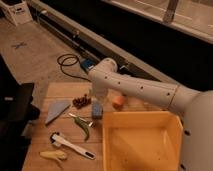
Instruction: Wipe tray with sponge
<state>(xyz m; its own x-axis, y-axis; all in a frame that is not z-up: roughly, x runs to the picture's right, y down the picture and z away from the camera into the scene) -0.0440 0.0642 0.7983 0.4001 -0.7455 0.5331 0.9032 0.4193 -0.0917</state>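
Blue-grey rectangular sponge [97,110] lies just beneath the spread pincer [98,98].

Indoor test lab or workshop, I judge: bare concrete floor [35,60], black cable [67,62] coiled loose on it, plain wooden table [62,90]. My gripper [97,98] hangs low over that table.

The gripper [97,101] is hanging, jaws spread, just above the sponge [97,111], which is sitting hemmed in between the grapes [81,101], an orange fruit [118,101], a green chilli [85,128] and the tray [141,115]. The white arm [142,89] is reaching across behind the tray's far wall. The tray's inside is lying open from above.
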